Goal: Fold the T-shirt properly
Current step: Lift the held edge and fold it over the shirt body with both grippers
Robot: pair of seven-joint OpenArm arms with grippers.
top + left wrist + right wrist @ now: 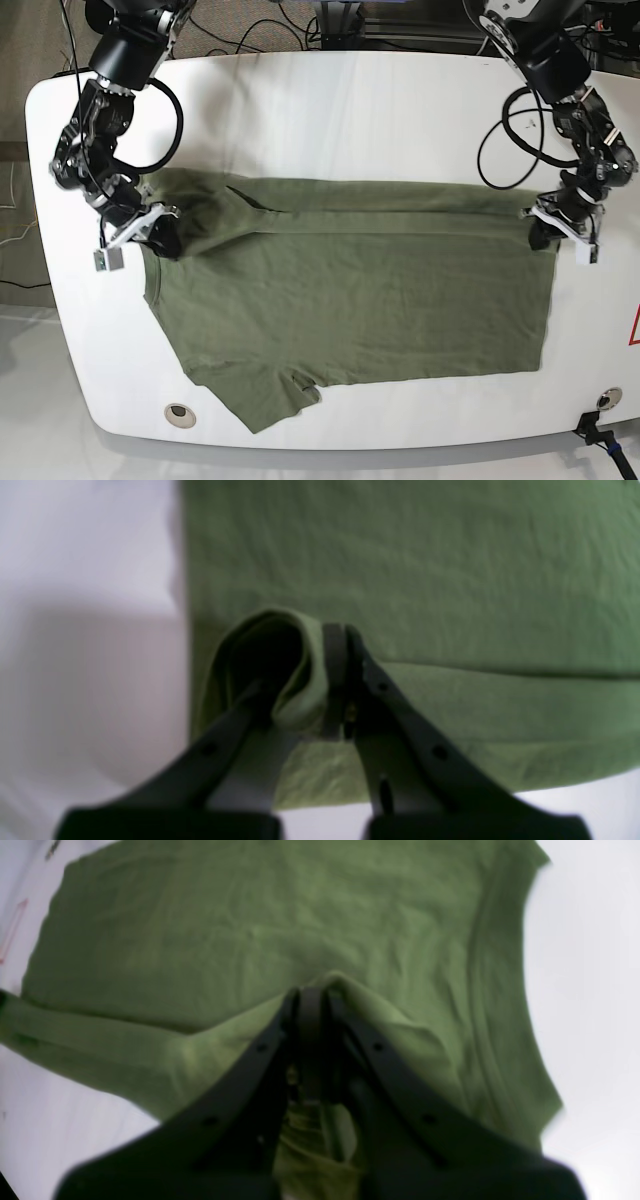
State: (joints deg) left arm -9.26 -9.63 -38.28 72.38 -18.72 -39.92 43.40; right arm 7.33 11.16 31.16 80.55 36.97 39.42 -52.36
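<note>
T-shirt (370, 305) gripped in both grippers (170, 240)

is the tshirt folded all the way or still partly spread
Partly spread: the T-shirt lies broad across the table, only its far edge turned over, with both grippers shut on that edge.

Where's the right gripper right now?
In the base view, the right gripper is on the left side, shut on the upper-left part of the T-shirt, over the white table.
</note>
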